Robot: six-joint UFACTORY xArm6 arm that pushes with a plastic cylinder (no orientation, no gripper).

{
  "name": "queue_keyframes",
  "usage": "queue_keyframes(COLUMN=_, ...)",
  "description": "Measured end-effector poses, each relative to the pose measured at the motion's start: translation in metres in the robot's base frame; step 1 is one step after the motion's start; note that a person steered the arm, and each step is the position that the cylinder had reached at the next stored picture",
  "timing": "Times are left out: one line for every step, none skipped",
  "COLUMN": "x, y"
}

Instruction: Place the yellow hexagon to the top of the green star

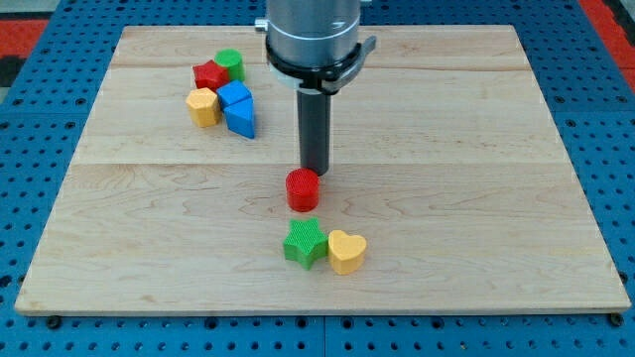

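Note:
The yellow hexagon (202,106) sits at the view's upper left, in a cluster with other blocks. The green star (306,242) lies near the view's bottom centre, with a yellow heart (346,251) touching its right side. A red cylinder (303,189) stands just above the green star. My tip (315,172) is at the centre of the board, right at the red cylinder's top edge, far to the right and below the yellow hexagon.
The cluster at the upper left also holds a red star (209,74), a green cylinder (230,64), a blue block (234,96) and a blue triangle (241,120). The wooden board (476,198) lies on a blue pegboard.

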State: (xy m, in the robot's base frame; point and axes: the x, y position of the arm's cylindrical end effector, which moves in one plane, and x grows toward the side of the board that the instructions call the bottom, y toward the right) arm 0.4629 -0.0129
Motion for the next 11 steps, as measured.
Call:
queue_keyframes(x=0.021, y=0.006)
queue_keyframes(x=0.023, y=0.006)
queue_keyframes(x=0.014, y=0.002)
queue_keyframes(x=-0.047, y=0.021)
queue_keyframes(x=-0.128, y=0.02)
queue_keyframes(x=-0.21, y=-0.007)
queue_keyframes(x=-0.241, y=-0.09)
queue_keyframes(x=-0.218, y=-0.124)
queue_keyframes(x=-0.191, y=-0.125)
queue_keyframes(x=-0.156, y=-0.127)
queue_keyframes(x=-0.156, y=-0.164)
